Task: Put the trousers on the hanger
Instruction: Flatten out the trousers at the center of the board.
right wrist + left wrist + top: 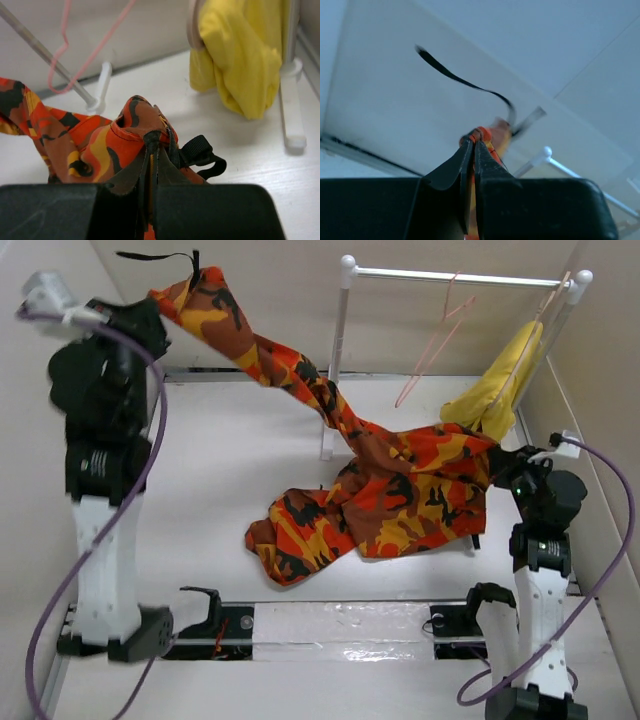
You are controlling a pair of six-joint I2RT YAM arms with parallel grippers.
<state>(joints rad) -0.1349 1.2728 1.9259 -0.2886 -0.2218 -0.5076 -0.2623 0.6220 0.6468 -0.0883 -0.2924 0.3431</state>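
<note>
The camouflage trousers (400, 490) stretch from high at the back left down to a heap on the table's right half. My left gripper (155, 304) is raised high at the back left, shut on one end of the trousers (487, 136); a black strap (455, 77) flies up from there. My right gripper (497, 465) is raised at the right, shut on the trousers' other end (135, 130) beside a black strap loop (200, 152). The pink wire hanger (435, 335) dangles from the white rail (460, 280), tilted; in the right wrist view the hanger (65, 45) shows at the upper left.
A yellow cloth (500, 385) on a paler hanger hangs at the rail's right end. The rail's left post (338, 360) stands just behind the stretched trousers, with its foot (102, 85) well away from my right gripper. White walls enclose the table on the left, back and right.
</note>
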